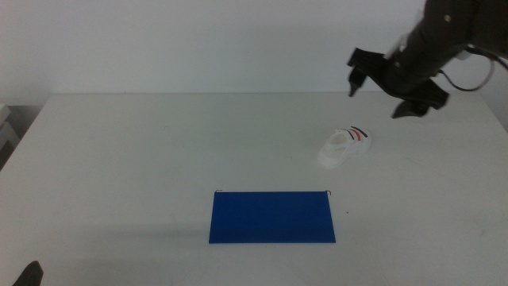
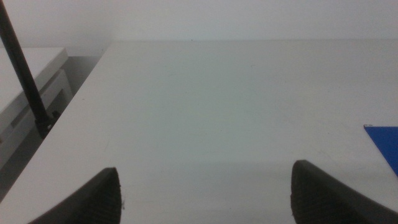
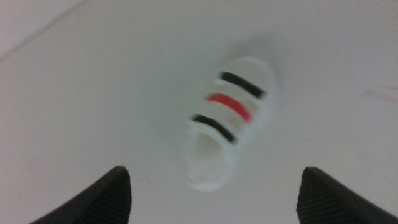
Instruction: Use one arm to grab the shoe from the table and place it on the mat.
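Note:
The white shoe with black and red straps lies on the white table, right of centre, behind the blue mat. My right gripper hangs open in the air above and behind the shoe, apart from it. In the right wrist view the shoe lies below and between the wide-open jaws of the right gripper. My left gripper is open and empty, low at the table's front left; a corner of the mat shows in its view.
A grey-white cabinet and a black pole stand off the table's left edge. The table's left edge runs near a small white unit.

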Available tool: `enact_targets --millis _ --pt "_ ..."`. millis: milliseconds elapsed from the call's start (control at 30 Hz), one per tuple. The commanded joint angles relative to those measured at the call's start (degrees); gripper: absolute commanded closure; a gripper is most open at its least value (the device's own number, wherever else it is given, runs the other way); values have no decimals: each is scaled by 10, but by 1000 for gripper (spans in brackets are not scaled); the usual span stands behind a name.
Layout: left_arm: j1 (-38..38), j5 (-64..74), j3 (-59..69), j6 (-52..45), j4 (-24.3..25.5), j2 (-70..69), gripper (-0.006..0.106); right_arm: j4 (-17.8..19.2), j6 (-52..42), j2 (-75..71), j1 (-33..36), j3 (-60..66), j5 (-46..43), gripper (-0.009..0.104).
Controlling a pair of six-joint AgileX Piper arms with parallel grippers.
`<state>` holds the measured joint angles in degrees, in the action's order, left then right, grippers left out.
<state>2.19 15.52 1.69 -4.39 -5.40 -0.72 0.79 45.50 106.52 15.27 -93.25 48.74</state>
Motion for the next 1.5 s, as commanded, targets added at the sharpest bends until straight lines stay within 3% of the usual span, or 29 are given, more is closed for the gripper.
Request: enact_targets --millis 0,200,333,533,667,1033,1133,1467 --pt "-2 -46 4 3 -4 -8 7 -20 2 1 2 -55 -14 8" --pt "-2 -46 4 3 -4 -8 7 -37 7 90 2 -163 70 8" --pt "-2 -46 4 3 -4 -8 7 -38 80 143 0 -211 122 8" --pt "-2 -46 4 3 -4 -8 7 0 199 204 -1 -284 212 8" --pt "-2 -46 4 3 -4 -8 7 26 260 221 0 -303 214 8" --pt "-2 -46 4 3 -4 -8 7 23 286 222 0 -301 164 8" --pt "-2 -46 4 3 -4 -8 7 51 283 222 0 -301 179 8" --pt "-2 -46 4 3 -4 -8 7 39 324 222 -1 -301 218 8"
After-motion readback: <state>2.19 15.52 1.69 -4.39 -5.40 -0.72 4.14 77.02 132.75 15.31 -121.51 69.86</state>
